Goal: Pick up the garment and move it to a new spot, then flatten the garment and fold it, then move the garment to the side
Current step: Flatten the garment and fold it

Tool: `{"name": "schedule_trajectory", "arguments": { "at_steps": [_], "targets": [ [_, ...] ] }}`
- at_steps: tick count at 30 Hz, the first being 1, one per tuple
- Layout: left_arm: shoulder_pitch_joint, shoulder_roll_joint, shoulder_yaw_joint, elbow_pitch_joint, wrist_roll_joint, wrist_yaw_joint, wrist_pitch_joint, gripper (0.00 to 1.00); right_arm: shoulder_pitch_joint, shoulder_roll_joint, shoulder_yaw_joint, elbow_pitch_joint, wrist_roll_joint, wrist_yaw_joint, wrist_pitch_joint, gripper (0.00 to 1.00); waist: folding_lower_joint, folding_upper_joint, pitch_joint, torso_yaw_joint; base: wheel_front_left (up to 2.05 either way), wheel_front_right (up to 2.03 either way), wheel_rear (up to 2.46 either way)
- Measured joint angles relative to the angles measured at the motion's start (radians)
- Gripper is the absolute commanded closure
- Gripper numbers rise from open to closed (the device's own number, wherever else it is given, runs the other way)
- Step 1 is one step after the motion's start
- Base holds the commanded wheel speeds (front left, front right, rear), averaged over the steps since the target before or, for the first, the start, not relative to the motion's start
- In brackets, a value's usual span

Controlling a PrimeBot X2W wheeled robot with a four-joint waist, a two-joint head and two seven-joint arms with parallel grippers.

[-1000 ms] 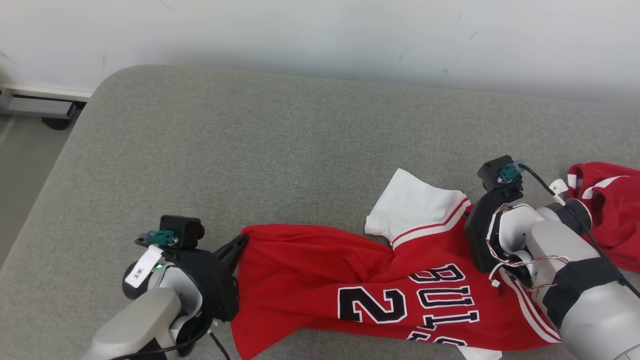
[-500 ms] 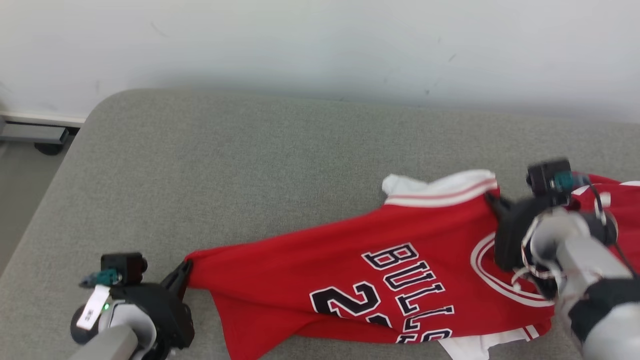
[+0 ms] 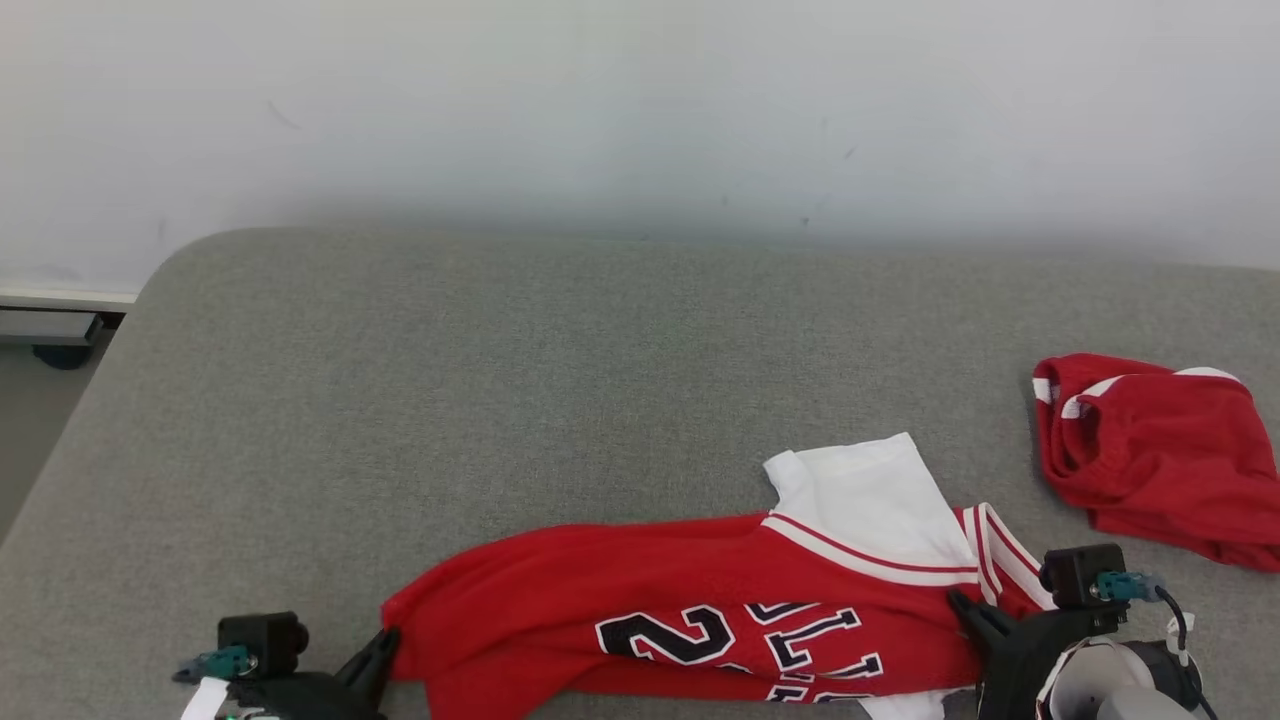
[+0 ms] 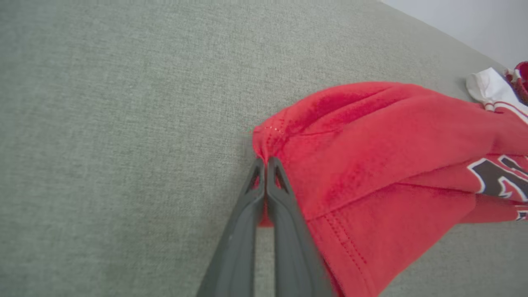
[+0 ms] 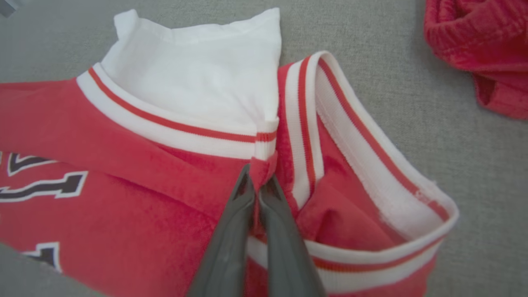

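- A red jersey [image 3: 700, 610] with black numbers and white trim is seen stretched sideways along the 6 o'clock edge of a grey padded surface [image 3: 500, 380].
- Its hem corner, at the 9 o'clock end, is pinched by the left gripper [image 4: 264, 165], whose fingers [image 4: 241, 231] are pressed together on the red cloth.
- The shoulder seam beside the white sleeve [image 5: 198, 78], at the 3 o'clock end, is pinched by the right gripper [image 5: 255, 175], whose fingers are closed on a small red fold.
- The striped neck opening [image 5: 371, 165] is seen just at 3 o'clock of that grip.
- A second crumpled red garment [image 3: 1160, 455] is seen lying apart, at 2 o'clock from the jersey.
- A pale wall [image 3: 640, 100] is seen at 12 o'clock.
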Motion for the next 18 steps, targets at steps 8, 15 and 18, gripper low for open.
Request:
{"name": "schedule_trajectory", "arguments": {
  "at_steps": [8, 15, 18],
  "targets": [
    [-0.004, -0.004, 0.000, -0.047, 0.008, 0.015, -0.001, 1.00, -0.013, -0.043, -0.036, -0.089, 0.026, 0.001, -0.022, 0.00, 0.0000, 0.0001, 0.002, 0.015, 0.00, 0.00, 0.00],
    [-0.020, -0.010, -0.005, -0.084, 0.019, 0.026, -0.001, 1.00, -0.091, -0.078, -0.020, -0.143, 0.007, -0.001, 0.035, 0.00, 0.0000, 0.0001, 0.002, 0.047, 0.00, 0.00, 0.00],
    [-0.020, -0.003, -0.005, -0.106, 0.021, 0.035, -0.001, 1.00, -0.150, -0.079, 0.003, -0.105, -0.015, -0.028, 0.094, 0.00, 0.0002, 0.0001, 0.011, 0.054, 0.00, 0.00, 0.00]
  ]
}}
